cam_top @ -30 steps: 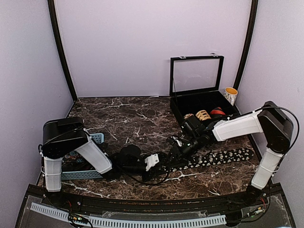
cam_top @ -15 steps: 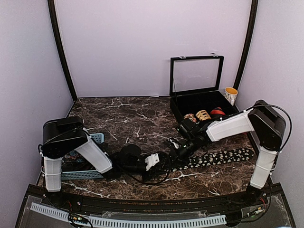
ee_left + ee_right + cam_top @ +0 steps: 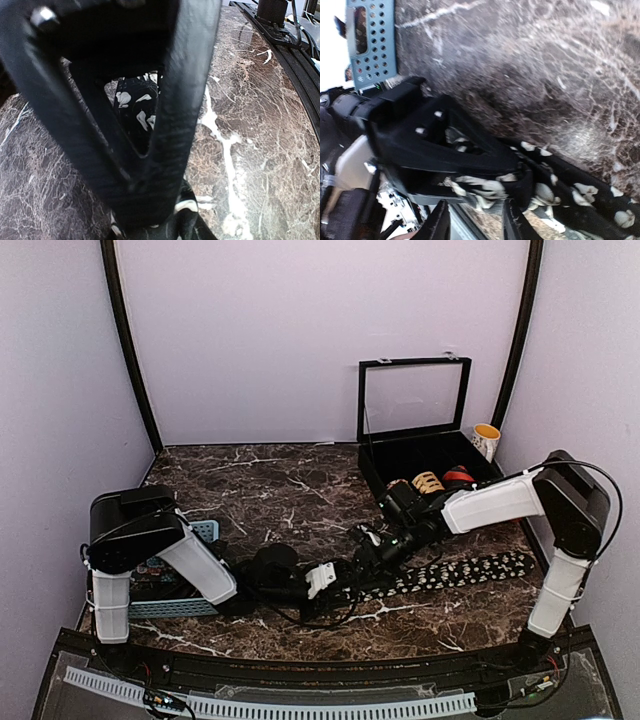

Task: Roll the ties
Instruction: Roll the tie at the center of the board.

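The left jaws gripped one end of the single black, white-printed tie [image 3: 470, 568] stretched across the counter [image 3: 260, 490], right of lower centre. The right jaws, spread apart, had drawn slightly farther from them than half a second earlier. At upper right, the open case [image 3: 368, 478] held a tan coil [image 3: 428, 481] and a red coil [image 3: 458, 476]. One blue basket [image 3: 203, 531] sat at lower left.

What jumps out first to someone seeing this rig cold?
Both arms converge low at the table's near centre. There the left tool is shut on one end of a black printed tie, the rest of which lies flat toward the right, and the right tool hovers open beside it. At the right rear, an open black case holds a tan coil and a red coil.
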